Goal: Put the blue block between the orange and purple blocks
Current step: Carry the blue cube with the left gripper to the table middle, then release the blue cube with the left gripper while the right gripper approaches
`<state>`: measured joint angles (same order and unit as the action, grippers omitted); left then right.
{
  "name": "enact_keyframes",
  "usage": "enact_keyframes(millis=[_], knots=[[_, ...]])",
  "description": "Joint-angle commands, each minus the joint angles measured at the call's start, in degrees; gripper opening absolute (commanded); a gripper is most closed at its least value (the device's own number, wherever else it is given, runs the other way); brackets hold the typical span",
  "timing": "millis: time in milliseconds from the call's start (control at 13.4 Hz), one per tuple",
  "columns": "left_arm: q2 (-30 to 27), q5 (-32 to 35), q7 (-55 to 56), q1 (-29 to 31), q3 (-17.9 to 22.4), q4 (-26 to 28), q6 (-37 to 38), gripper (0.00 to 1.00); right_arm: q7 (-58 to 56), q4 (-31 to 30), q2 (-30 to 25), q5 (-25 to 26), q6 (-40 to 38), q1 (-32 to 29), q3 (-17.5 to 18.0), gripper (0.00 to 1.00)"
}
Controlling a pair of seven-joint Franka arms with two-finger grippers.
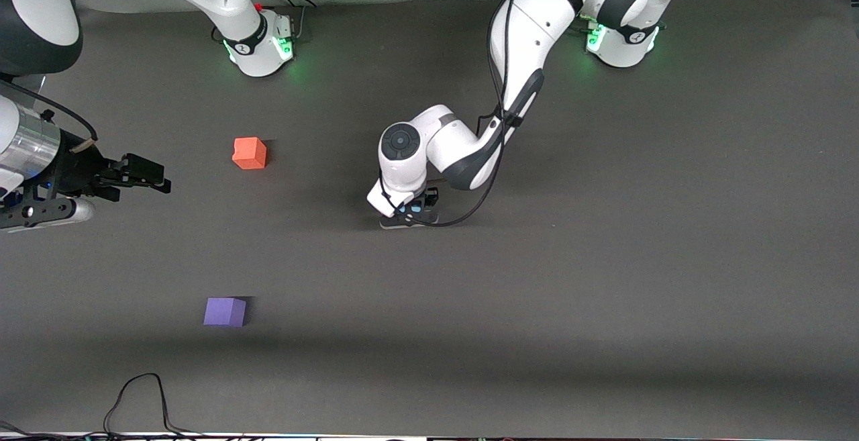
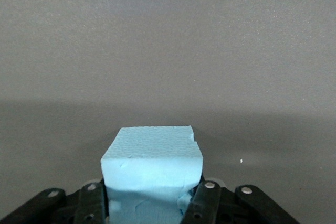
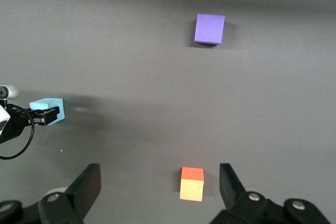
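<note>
The blue block (image 1: 417,208) is gripped between the fingers of my left gripper (image 1: 411,214), low over the middle of the table. It shows at the bottom middle of the left wrist view (image 2: 152,163) and also shows in the right wrist view (image 3: 48,109). The orange block (image 1: 249,153) sits toward the right arm's end of the table. The purple block (image 1: 225,311) sits nearer the front camera than the orange one. My right gripper (image 1: 153,177) is open and empty, raised at the right arm's end. Its wrist view shows the orange block (image 3: 192,183) and the purple block (image 3: 209,28) above it.
The table is a dark grey mat (image 1: 604,260). A black cable (image 1: 141,394) loops at the table's near edge. The arms' bases (image 1: 262,45) stand along the edge farthest from the front camera.
</note>
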<state>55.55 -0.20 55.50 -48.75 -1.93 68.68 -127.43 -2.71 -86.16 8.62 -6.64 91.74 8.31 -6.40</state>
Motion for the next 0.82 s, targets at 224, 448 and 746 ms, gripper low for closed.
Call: enact_keyframes(millis=[224, 448, 746], knots=[[0.27, 0.81, 1.54, -0.82, 0.79, -0.74, 0.94, 1.00, -0.10, -0.41, 0.52, -0.83, 1.16, -0.14, -0.37, 1.00], [-4.38, 0.46, 1.19, -0.29, 0.97, -3.71, 12.07, 1.00, -0.28, -0.50, 0.88, -0.83, 1.42, -0.23, -0.37, 1.00], [-12.63, -0.06, -5.10, 6.89, 0.53, -5.14, 19.58, 1.00, -0.19, -0.33, 0.35, -0.83, 1.25, -0.05, -0.37, 1.00]])
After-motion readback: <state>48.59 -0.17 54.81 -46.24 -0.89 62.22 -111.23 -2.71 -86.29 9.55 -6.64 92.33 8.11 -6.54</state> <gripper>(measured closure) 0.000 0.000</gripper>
